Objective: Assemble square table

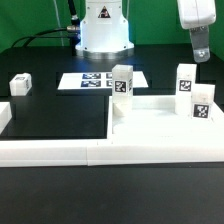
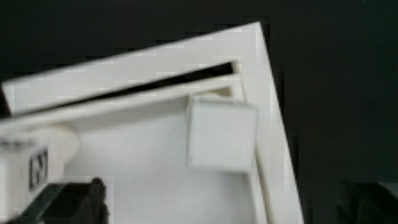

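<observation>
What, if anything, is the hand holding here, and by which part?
Nothing. The hand hangs in the air above the legs at the exterior view's right, touching none. The wrist view shows no part between its fingertips.

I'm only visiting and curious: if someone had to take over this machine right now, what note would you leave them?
Pincer: open, empty, raised over the exterior view's right side.
Slab: flat against the rails.
Three legs stand upright at the slab: left leg, back leg, front leg. Whether they are fixed can't be told.
Loose leg: on the mat, far left in the exterior view.
Left: check the three, fit the loose leg.
</observation>
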Controlling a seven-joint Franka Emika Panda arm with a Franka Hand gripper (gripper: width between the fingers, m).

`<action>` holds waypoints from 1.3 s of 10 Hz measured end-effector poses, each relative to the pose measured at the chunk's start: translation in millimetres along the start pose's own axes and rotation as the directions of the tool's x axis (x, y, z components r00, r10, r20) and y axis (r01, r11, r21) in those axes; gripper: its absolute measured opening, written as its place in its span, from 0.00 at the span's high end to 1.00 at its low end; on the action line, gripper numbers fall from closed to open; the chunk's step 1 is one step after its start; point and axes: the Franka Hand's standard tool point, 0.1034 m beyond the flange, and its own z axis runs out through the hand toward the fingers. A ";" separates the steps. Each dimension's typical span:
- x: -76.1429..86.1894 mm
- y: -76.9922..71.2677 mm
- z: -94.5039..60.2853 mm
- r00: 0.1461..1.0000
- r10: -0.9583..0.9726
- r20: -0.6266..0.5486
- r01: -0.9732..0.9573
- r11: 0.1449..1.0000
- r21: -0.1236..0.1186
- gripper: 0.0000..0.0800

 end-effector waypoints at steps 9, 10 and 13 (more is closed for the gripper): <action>96.7 27.2 -42.7 0.663 -0.749 -0.024 0.749 0.663 -0.002 0.19; 96.8 27.3 -42.6 0.621 -0.783 -0.024 0.784 0.621 -0.004 0.19; 127.4 40.3 -34.4 0.384 -0.923 -0.024 0.923 0.384 -0.018 0.19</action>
